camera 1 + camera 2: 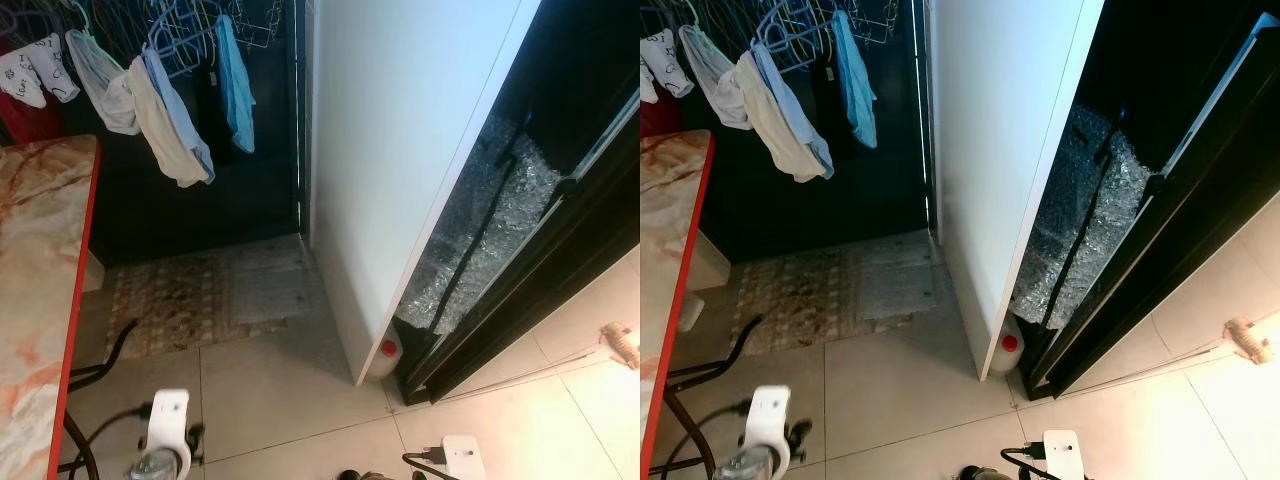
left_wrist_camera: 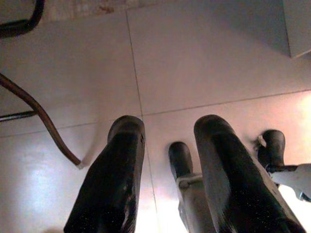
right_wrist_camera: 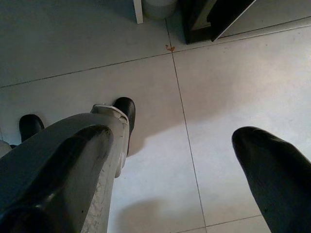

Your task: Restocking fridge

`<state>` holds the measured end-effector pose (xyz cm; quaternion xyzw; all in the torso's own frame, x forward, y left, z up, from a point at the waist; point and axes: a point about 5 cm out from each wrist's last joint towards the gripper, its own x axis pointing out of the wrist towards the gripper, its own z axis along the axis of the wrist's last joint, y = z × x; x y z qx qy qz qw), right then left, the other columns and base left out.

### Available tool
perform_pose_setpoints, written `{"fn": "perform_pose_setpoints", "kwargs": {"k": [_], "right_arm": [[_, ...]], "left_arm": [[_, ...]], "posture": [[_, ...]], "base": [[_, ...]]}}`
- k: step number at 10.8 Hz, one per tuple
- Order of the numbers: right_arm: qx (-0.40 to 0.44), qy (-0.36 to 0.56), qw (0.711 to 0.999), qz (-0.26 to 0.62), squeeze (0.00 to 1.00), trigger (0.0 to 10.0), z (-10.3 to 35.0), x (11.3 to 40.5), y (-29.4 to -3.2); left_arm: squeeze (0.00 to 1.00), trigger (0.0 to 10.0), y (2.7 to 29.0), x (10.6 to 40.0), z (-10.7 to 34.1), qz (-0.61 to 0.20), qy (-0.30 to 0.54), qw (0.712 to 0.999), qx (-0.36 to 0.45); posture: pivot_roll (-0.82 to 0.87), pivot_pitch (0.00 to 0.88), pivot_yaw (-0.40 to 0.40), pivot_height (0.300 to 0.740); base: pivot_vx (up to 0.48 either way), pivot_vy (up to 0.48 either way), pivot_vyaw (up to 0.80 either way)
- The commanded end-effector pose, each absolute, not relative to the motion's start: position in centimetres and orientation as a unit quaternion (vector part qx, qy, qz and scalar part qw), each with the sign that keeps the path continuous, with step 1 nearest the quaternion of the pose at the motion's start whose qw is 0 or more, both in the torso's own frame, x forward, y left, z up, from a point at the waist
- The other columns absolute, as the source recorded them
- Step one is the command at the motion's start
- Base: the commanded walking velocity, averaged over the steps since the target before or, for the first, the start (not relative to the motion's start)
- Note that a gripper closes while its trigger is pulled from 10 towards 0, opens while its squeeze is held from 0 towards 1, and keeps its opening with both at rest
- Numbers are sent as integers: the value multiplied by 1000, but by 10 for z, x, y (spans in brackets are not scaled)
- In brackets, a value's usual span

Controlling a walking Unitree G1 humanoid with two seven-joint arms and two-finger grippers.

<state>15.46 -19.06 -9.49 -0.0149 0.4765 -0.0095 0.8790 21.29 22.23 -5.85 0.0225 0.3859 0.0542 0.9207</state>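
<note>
A tall white panel (image 1: 400, 150) stands ahead and slightly to my right, showing its plain side. At its foot a pale jug with a red cap (image 1: 388, 352) sits on the tiled floor. Both arms hang low at my sides. My left gripper (image 2: 169, 125) points down at the floor tiles, open, with nothing between its fingers. My right gripper (image 3: 172, 135) is also open and holds nothing, its fingers spread wide over the tiles.
A marble table with a red edge (image 1: 40, 260) runs along my left. Laundry on hangers (image 1: 160, 100) hangs above a patterned mat (image 1: 190, 300). Crinkled silver sheeting (image 1: 500, 220) and a dark door frame (image 1: 540, 280) lie right of the white panel. A brush (image 1: 622, 345) lies far right.
</note>
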Motion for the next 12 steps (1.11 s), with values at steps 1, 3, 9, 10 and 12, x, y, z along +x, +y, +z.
{"fn": "perform_pose_setpoints", "kwargs": {"k": [1, 3, 9, 10, 12], "right_arm": [[-14, 499, 866, -7, 0, 10000, -101, 140, -189], [-16, 501, 865, -7, 0, 10000, -101, 140, -189], [-21, 509, 861, -8, 0, 10000, -102, 139, -190], [-24, 508, 861, -7, 0, 10000, -102, 139, -190], [-22, 506, 862, -8, 0, 10000, -101, 140, -190]], "left_arm": [[0, 10000, 227, 202, -65, 59, 408, 911, 27], [0, 10000, 226, 194, -70, 45, 425, 903, 52], [0, 10000, 221, 191, -73, 36, 429, 900, 61], [0, 10000, 220, 191, -73, 36, 428, 901, 60], [0, 10000, 220, 191, -73, 36, 427, 901, 60]], "posture": [[-140, 143, -18, 740], [-141, 139, -18, 740], [-144, 154, -19, 740], [-142, 158, -20, 740], [-143, 160, -20, 740]], "base": [[0, 0, 0], [0, 0, 0], [0, -266, -327], [0, -322, 0], [0, -317, 0]]}}
